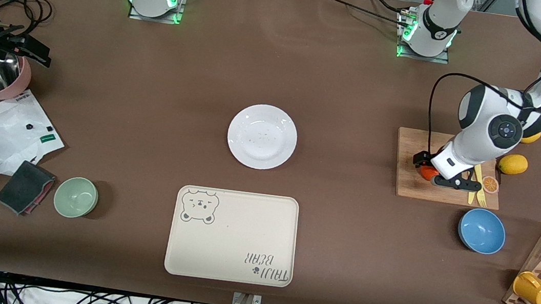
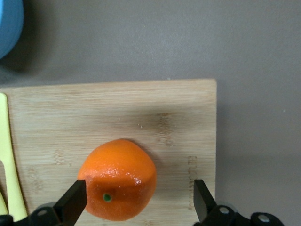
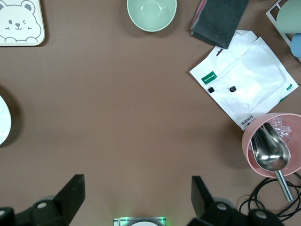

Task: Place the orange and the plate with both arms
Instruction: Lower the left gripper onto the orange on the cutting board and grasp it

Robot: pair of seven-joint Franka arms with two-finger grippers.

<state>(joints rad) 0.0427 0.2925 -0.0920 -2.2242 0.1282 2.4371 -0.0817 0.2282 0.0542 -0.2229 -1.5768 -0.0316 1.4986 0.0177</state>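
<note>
The left pincer, fingers apart, straddles the small round red-orange orange on the bamboo cutting board; closing comes next, while the right pincer waits open above the brown tabletop

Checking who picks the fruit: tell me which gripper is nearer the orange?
Left. The left gripper straddles the orange on the cutting board, jaws open; the right gripper waits near the pink cup.
</note>
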